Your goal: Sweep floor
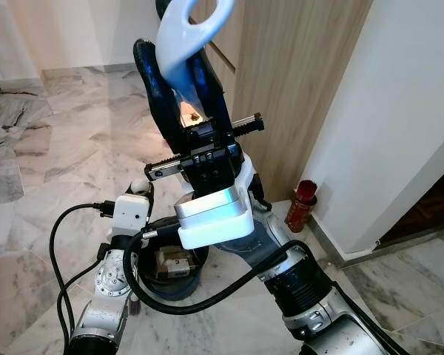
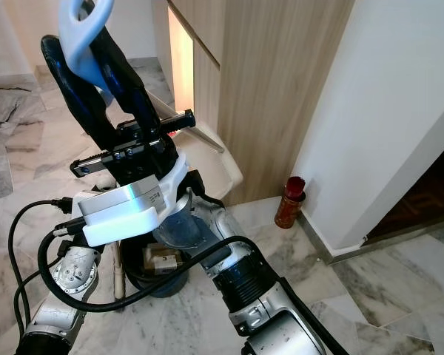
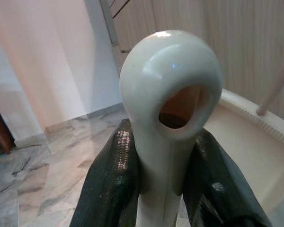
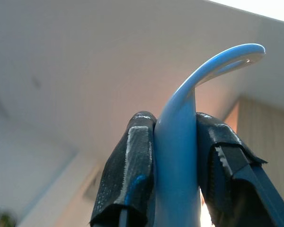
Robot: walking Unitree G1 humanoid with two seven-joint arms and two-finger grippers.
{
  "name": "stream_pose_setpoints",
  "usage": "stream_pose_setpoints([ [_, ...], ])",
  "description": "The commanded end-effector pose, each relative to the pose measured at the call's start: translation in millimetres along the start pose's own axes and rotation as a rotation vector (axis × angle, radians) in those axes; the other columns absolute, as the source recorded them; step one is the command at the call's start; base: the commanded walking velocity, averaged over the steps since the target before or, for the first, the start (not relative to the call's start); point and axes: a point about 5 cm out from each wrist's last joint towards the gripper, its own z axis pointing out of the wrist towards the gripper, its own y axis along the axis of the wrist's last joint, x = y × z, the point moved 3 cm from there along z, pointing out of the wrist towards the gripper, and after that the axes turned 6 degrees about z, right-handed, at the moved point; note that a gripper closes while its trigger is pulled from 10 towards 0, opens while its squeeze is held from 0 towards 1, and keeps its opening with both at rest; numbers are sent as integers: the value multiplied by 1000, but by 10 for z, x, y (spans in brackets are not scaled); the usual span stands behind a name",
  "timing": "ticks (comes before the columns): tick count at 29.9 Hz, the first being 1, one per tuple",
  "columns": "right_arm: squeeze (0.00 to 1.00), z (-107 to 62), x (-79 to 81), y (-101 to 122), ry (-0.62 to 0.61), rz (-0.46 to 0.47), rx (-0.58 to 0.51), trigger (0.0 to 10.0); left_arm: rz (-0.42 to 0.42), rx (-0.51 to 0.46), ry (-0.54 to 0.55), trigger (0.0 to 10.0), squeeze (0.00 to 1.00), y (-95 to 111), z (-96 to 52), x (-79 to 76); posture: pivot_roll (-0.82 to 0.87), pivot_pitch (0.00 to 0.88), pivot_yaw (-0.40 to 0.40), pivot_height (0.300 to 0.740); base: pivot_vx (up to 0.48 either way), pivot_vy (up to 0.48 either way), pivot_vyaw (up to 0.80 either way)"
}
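My right gripper (image 1: 181, 81) is raised close before the head camera and is shut on a light blue handle (image 1: 186, 29) with a loop at its top; the same blue handle (image 4: 180, 142) is pinched between both black pads. My left gripper (image 3: 163, 142) is shut on a cream handle (image 3: 170, 80) with a hanging hole at its end. The left arm (image 1: 111, 285) sits low on the left. A cream dustpan (image 2: 207, 159) with a toothed rim leans behind my right arm, near the wooden cabinet. What hangs below the blue handle is hidden by my arm.
A dark blue bin (image 1: 170, 274) holding boxes and scraps stands on the marble floor under my arms. A red bottle (image 1: 302, 203) stands at the foot of the wooden cabinet (image 1: 296, 89). A white wall corner (image 1: 399, 133) is on the right. Open marble floor (image 1: 52, 140) lies to the left.
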Motion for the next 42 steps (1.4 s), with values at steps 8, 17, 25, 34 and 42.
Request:
stream_pose_setpoints([
  [8,0,-651,-214,-666,81,-134,386,10000,8,-31,-28,10000,0,44,-21,-53,130,0,-68,740,0,0,0],
  [17,0,-1445,-589,-1052,183,-336,693,10000,5,73,24,10000,0,-221,-188,117,112,0,-47,740,0,0,0],
  [25,0,-2244,-883,-1171,224,-428,1001,10000,19,245,71,10000,0,-654,-496,314,107,0,-36,740,0,0,0],
  [34,0,-3033,-1209,-1078,102,-426,1377,10000,-32,354,82,10000,0,-906,-710,281,94,0,-24,740,0,0,0],
  [42,0,-3818,-1594,-763,-360,-277,1792,10000,-94,442,94,10000,0,-1102,-855,269,93,0,-23,740,0,0,0],
])
